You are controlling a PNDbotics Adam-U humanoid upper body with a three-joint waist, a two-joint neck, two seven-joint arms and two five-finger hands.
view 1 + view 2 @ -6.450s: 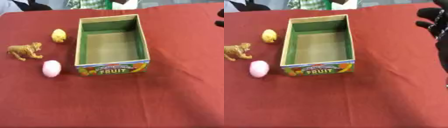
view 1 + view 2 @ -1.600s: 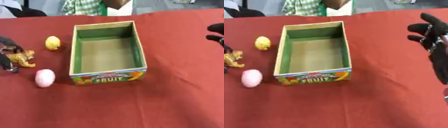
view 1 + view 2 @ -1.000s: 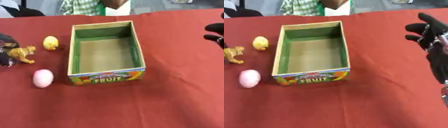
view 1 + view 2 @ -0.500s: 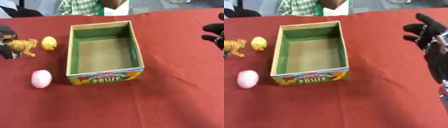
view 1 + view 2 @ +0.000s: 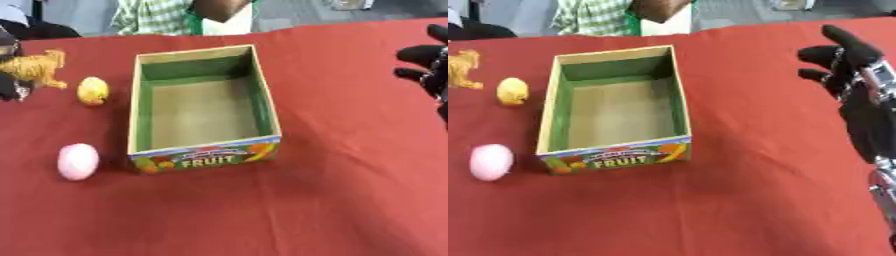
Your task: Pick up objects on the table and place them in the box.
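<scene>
Lifted off the cloth since a second and a half ago, the tiger (image 5: 35, 67) now hangs at the far left edge of the left eye view, held in the left hand (image 5: 10, 75), of which only a dark sliver shows beside and below the toy; the fingers appear to be pinched on it, though little of the grip is visible. Earlier the tiger stood on the table (image 5: 332, 200) nearer the egg; it now sits higher in view, level with the box's far end, tilted with its head up. The lemon (image 5: 93, 90) lies on the red cloth just left of the box (image 5: 203, 159), near its far half, where it was before. The pink egg (image 5: 78, 161) rests beside the box's near left corner, apart from it. The box stands open in the middle of the table, green walls inside, nothing in it, its near panel printed FRUIT. The right hand (image 5: 846, 62) hovers over the table's right side, well apart from the box, black fingers loosely spread and holding nothing, the forearm running down the right edge of the right eye view. A person in a checked shirt stands behind the far edge of the table.
</scene>
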